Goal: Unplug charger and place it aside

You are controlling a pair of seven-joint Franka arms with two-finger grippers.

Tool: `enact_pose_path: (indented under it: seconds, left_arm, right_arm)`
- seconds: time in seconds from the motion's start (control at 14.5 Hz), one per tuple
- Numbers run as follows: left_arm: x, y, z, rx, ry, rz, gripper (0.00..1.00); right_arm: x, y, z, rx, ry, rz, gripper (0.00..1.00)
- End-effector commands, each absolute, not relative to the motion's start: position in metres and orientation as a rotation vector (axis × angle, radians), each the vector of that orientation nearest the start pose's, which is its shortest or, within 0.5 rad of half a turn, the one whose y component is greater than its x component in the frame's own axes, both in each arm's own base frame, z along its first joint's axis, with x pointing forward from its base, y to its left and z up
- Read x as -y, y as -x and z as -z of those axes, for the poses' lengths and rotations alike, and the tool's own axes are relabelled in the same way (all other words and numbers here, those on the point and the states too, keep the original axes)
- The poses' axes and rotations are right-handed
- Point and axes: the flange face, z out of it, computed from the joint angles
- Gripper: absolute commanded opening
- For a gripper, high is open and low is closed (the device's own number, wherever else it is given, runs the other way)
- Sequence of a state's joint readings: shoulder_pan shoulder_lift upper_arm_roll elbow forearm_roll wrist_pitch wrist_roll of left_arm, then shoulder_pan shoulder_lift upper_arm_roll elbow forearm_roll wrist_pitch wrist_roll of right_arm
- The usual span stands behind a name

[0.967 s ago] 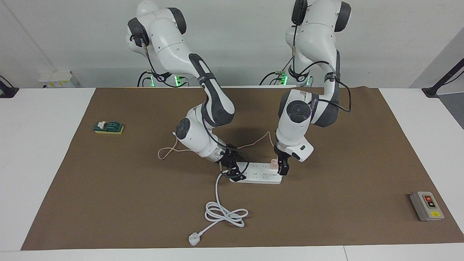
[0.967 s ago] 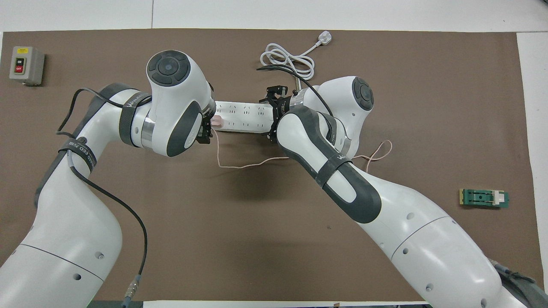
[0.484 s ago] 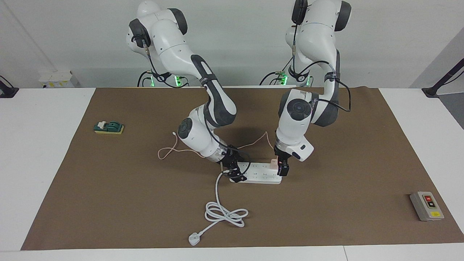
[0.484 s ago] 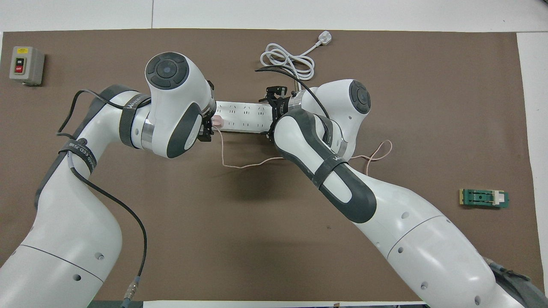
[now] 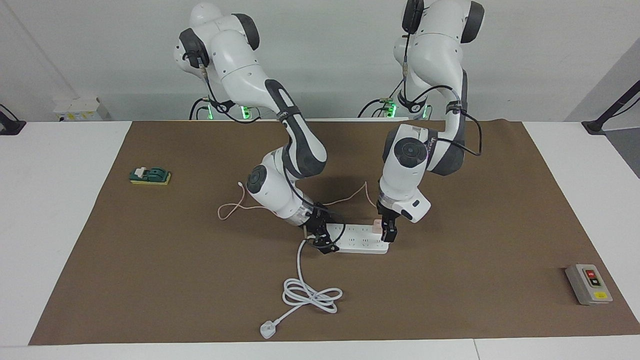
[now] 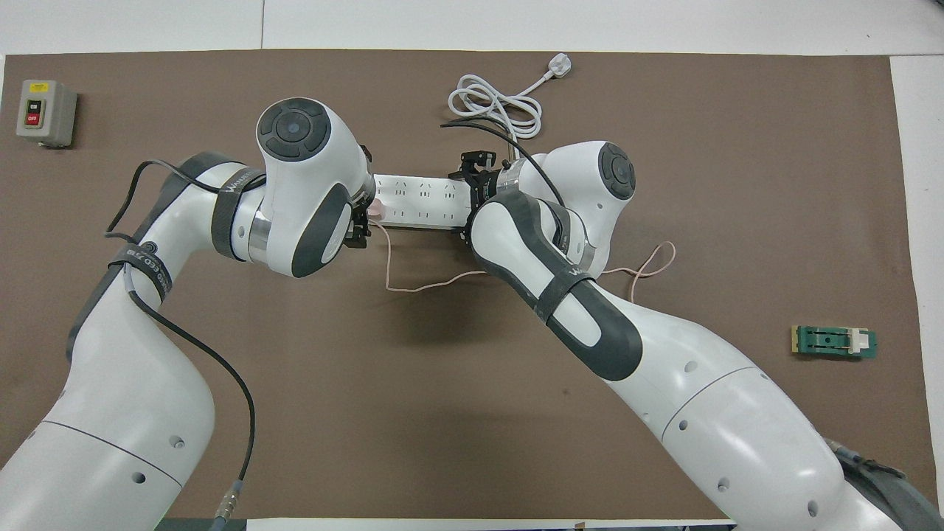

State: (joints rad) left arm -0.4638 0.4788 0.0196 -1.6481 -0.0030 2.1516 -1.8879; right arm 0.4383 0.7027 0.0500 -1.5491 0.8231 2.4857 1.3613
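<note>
The small pale pink charger (image 5: pixel 376 227) (image 6: pixel 375 210) sits plugged into the end of the white power strip (image 5: pixel 360 242) (image 6: pixel 420 200) toward the left arm's side. Its thin pink cable (image 5: pixel 230 210) (image 6: pixel 435 284) trails over the mat toward the robots. My left gripper (image 5: pixel 387 231) (image 6: pixel 363 221) is down at the charger, open, with a finger on each side of it. My right gripper (image 5: pixel 322 239) (image 6: pixel 472 198) rests on the strip's other end, where the white cord leaves it.
The strip's thick white cord (image 5: pixel 310 295) coils farther from the robots and ends in a three-pin plug (image 5: pixel 268 330). A grey switch box (image 5: pixel 588 284) lies toward the left arm's end of the brown mat. A green block (image 5: pixel 150 175) lies toward the right arm's end.
The left gripper has settled a little closer around the charger, and the cable beside it has swung slightly. The right arm's elbow has shifted a bit; its gripper stays on the strip.
</note>
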Motion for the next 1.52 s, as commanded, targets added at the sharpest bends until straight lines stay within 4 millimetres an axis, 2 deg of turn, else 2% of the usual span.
enact_pose_path:
  seconds: [0.0, 0.07, 0.14, 0.21, 0.28, 0.35, 0.62, 0.76, 0.83, 0.97, 1.04, 1.11, 1.45]
  left_arm:
    - [0.2969, -0.6004, -0.3371, 2.112, 2.369, 0.018, 0.92]
    - [0.2968, -0.6001, -0.3358, 2.109, 2.366, 0.015, 0.91]
    - [0.2967, -0.5999, -0.3369, 2.107, 2.364, 0.013, 0.9]
    - [0.2967, -0.5998, -0.3372, 2.105, 2.362, 0.011, 0.88]
    - [0.2959, -0.6004, -0.3378, 2.107, 2.36, 0.011, 0.86]
    - [0.2956, -0.5999, -0.337, 2.105, 2.358, 0.009, 0.81]
    - [0.292, -0.6018, -0.3377, 2.113, 2.356, 0.012, 0.62]
    - [0.2918, -0.6015, -0.336, 2.11, 2.356, 0.01, 0.57]
    - [0.2918, -0.6015, -0.337, 2.111, 2.357, 0.011, 0.5]
    - [0.291, -0.6019, -0.336, 2.111, 2.354, 0.011, 0.28]
    - [0.292, -0.6014, -0.336, 2.107, 2.357, 0.012, 0.05]
    - [0.294, -0.601, -0.3368, 2.102, 2.366, 0.013, 0.0]
    - [0.2953, -0.6013, -0.338, 2.095, 2.379, 0.02, 0.0]
  right_arm:
    - [-0.3262, -0.6506, -0.2497, -1.742, 1.878, -0.44, 1.0]
    - [-0.3272, -0.6502, -0.2482, -1.742, 1.882, -0.441, 0.78]
    - [-0.3271, -0.6503, -0.2471, -1.745, 1.877, -0.443, 0.47]
    - [-0.3272, -0.6505, -0.2467, -1.744, 1.876, -0.444, 0.23]
    - [-0.3271, -0.6501, -0.2444, -1.747, 1.877, -0.448, 0.05]
    - [-0.3262, -0.6506, -0.2443, -1.748, 1.877, -0.446, 0.0]
    - [-0.3259, -0.6501, -0.2399, -1.74, 1.888, -0.446, 0.0]
    - [-0.3259, -0.6501, -0.2399, -1.74, 1.888, -0.446, 0.0]
    - [-0.3249, -0.6506, -0.2399, -1.739, 1.888, -0.445, 0.0]
    - [-0.3249, -0.6506, -0.2399, -1.738, 1.888, -0.445, 0.0]
    - [-0.3249, -0.6506, -0.2399, -1.731, 1.892, -0.443, 0.0]
    - [-0.3248, -0.6507, -0.24, -1.731, 1.891, -0.442, 0.0]
    - [-0.3249, -0.6506, -0.2399, -1.73, 1.893, -0.443, 0.0]
